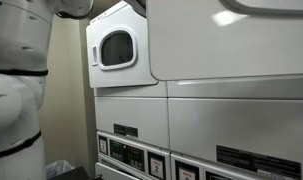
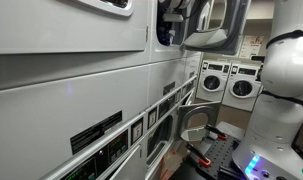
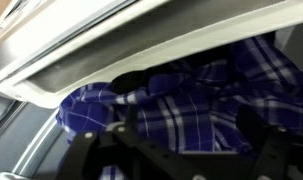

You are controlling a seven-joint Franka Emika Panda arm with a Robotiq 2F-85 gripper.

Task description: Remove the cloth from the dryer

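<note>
the blue plaid cloth (image 3: 191,105) sits bunched just inside the dryer (image 3: 101,55) opening, looks light and floppy, so I'd grab a fat near fold, jaws are spread wide near it

Blue-and-white plaid cloth (image 3: 191,105), white dryer (image 1: 119,48), black claw (image 3: 181,160)

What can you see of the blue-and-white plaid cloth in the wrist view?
The blue-and-white plaid cloth looks like soft woven fabric, crumpled into shadowed folds. It lies bunched just under the white curved dryer rim, seemingly touching it. The dark claw overlaps its lower edge; it isn't gripping the cloth. The second exterior view also shows some of the cloth.
</note>
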